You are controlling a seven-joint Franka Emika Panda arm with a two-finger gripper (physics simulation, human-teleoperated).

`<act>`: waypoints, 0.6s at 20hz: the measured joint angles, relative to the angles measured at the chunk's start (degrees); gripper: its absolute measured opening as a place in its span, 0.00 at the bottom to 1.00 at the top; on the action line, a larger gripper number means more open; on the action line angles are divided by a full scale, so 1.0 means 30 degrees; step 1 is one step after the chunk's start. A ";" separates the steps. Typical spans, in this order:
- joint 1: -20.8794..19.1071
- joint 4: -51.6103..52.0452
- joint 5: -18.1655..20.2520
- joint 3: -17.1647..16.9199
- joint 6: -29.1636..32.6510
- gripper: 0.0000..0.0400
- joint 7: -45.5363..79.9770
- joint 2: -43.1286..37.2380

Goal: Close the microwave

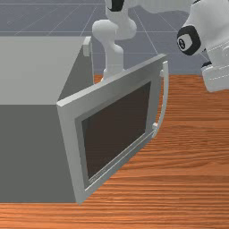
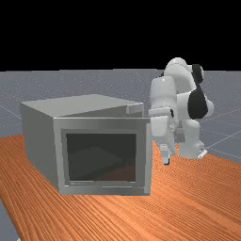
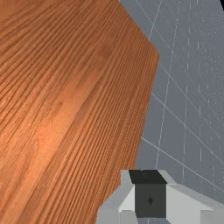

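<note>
One microwave [image 2: 40, 141] sits toward the desk's [image 2: 193, 202] edge at the far view's left, its door [image 1: 116, 129] open. We expect a stiff panel swinging lightly on its hinge; we'd push its outer face beside the handle [image 1: 166, 89]. Whether the fingers [image 2: 166, 161] are wide or narrow, we can't tell.
</note>
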 joint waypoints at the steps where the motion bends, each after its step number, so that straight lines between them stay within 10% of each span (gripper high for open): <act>1: -0.0814 -0.0712 0.0463 0.0566 0.0024 0.00 -0.0967 -0.0257; 10: -0.8521 -0.5688 0.4950 0.4541 -0.0849 0.00 -0.9109 -0.3235; 12: -1.3027 -1.0540 0.9507 0.9223 0.4448 0.00 -1.3194 -0.5692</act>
